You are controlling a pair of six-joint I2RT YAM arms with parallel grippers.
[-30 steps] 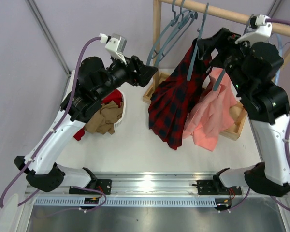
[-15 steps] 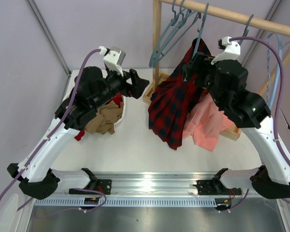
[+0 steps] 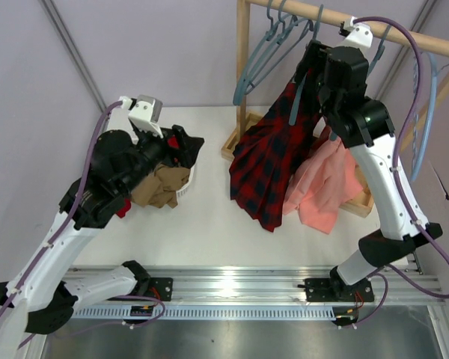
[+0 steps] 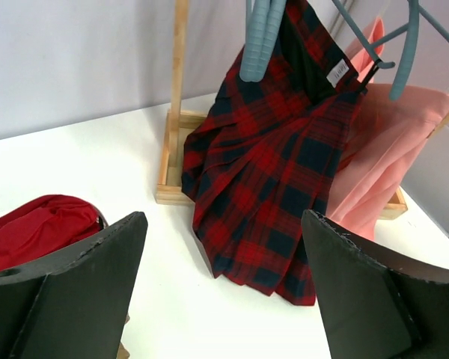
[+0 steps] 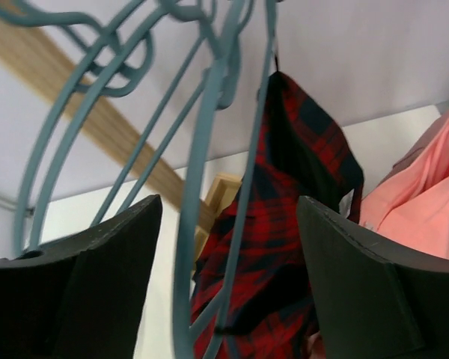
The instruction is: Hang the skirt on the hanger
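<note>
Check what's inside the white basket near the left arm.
A tan cloth fills most of the white basket, with a red garment beside it. The left gripper hangs over the basket and hides the rest, bottom included.

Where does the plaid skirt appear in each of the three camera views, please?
Top external: the skirt hangs right of centre, at mid height.
Left wrist: the skirt fills the centre, from the top edge downward.
Right wrist: the skirt is at lower centre, running off the bottom edge.
Shared landmark: the salmon-pink garment lies just right of the skirt in every view.
</note>
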